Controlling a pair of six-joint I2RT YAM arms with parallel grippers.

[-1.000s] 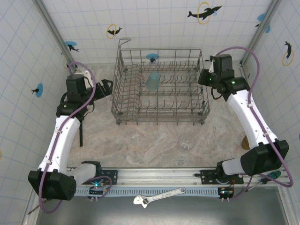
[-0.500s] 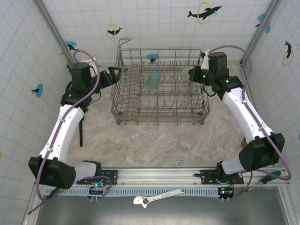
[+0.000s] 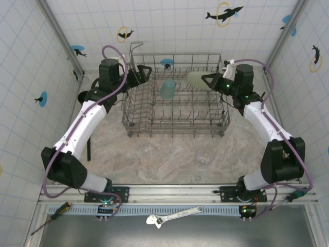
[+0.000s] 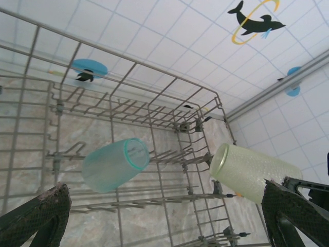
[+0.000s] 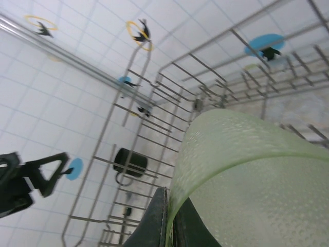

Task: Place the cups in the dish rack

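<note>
Top external shows the marbled table [image 3: 169,152] carrying the dish rack [image 3: 175,135] toward its far side. The left pincer [image 3: 144,74] hovers at the rack's far left corner, beside the tall wire loop [image 3: 134,49], its jaws spread wide and gripping nothing. The right pincer [image 3: 208,80] reaches in over the far right corner, clamped on one end of the pale green tumbler [image 3: 195,78], which lies roughly level above the rack's back row. Inside the rack, the teal tumbler [image 3: 167,88] rests tipped over on the tines near the back middle. A clear tumbler [image 3: 204,156] stands on the table in front of the rack, apart from it. In the right wrist view a black mug [image 5: 130,162] shows through the rack's wires.
</note>
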